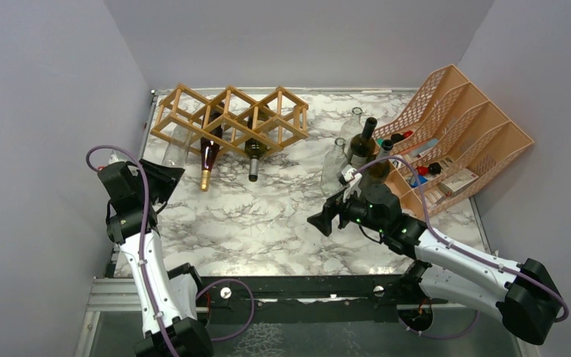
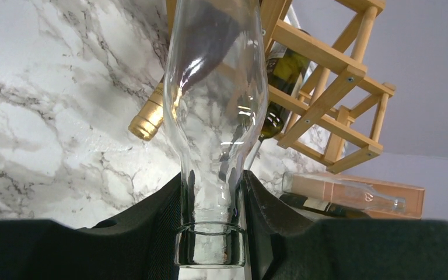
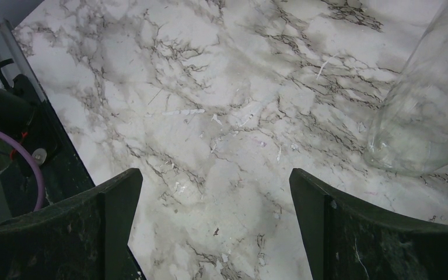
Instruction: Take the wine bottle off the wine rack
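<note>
The light wooden wine rack (image 1: 230, 115) stands at the back of the marble table (image 1: 268, 216). A clear glass wine bottle (image 1: 176, 149) pokes out of its left cell, neck toward me. My left gripper (image 1: 165, 172) is shut on that neck; the left wrist view shows the bottle (image 2: 216, 105) clamped between my left gripper's (image 2: 213, 189) black fingers (image 2: 157, 221), with the rack (image 2: 326, 76) behind it. A gold-capped red bottle (image 1: 208, 158) and a dark green bottle (image 1: 253, 152) also lie in the rack. My right gripper (image 1: 326, 217) is open and empty above the table (image 3: 216, 192).
Several bottles stand at the right: clear ones (image 1: 334, 160) and dark ones (image 1: 362, 141). A clear bottle's base (image 3: 420, 116) is near my right gripper. A peach mesh file organizer (image 1: 461, 126) with small items stands at the far right. Grey walls enclose the table.
</note>
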